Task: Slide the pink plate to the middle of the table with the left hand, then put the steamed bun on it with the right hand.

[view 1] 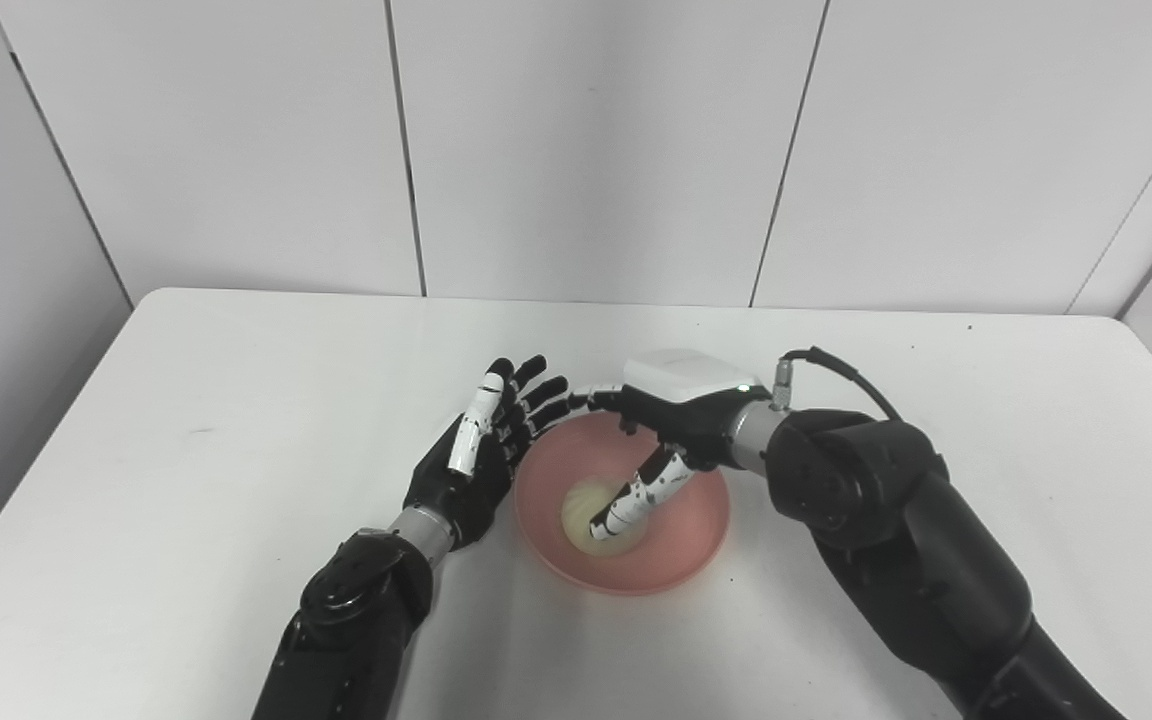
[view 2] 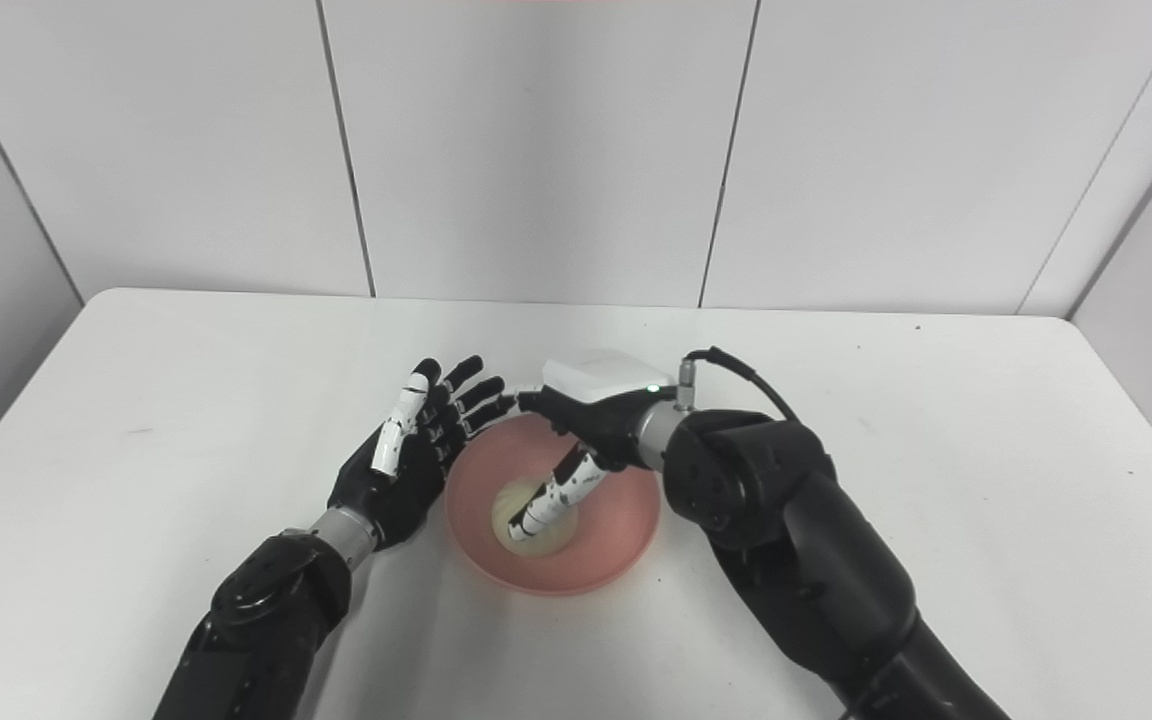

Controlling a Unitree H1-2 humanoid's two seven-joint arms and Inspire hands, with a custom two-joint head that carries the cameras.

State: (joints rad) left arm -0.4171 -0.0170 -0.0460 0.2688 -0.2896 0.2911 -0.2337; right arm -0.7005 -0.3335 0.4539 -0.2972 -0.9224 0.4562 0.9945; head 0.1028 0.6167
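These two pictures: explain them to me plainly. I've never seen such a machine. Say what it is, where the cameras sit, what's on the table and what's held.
This is a humanoid robot with two black arms. Both pictures come from cameras side by side on its head, looking down. On the white table sits a round pink plate with a pale steamed bun in it. The right hand reaches over the bun, thumb touching it; whether it grips is unclear. The left hand stands open beside the plate's rim, holding nothing.

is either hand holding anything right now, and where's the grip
Left hand is open beside the pink plate, holding nothing. Right hand is over the steamed bun, thumb across it; an actual grip cannot be told.
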